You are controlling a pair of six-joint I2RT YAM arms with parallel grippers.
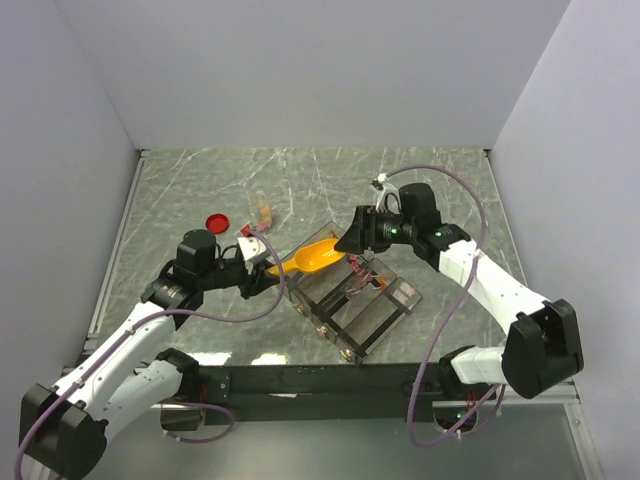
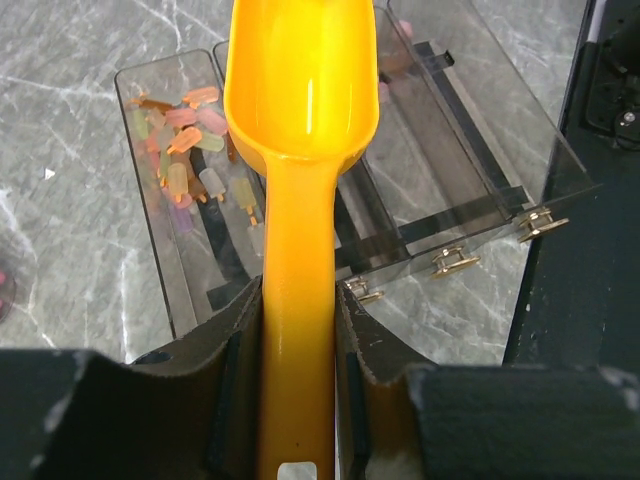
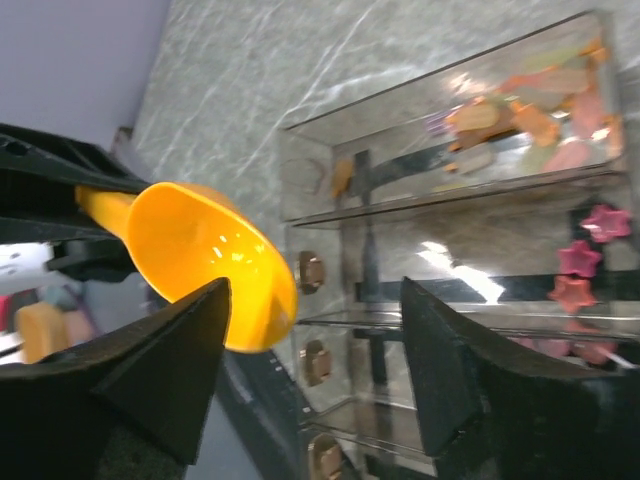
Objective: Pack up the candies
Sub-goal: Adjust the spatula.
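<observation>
Gripping scoop point(image 2: 300, 120) | left gripper point(image 2: 297, 320) (over box point(image 2: 480, 170)) | candies point(image 2: 185, 150) inside

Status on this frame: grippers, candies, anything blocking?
Left gripper shut on yellow scoop handle, bowl looks empty. Right gripper open beside scoop bowl. Candies in clear box. Nothing blocking.

No writing, number or brand mark could be read anywhere. The yellow-orange plastic scoop point(image 1: 315, 257), the clear plastic compartment box point(image 1: 380, 318) and the flat round red lid point(image 1: 216, 221) showed plain surfaces — the tiny wrapped candies point(image 2: 190, 150) were too small to tell.
</observation>
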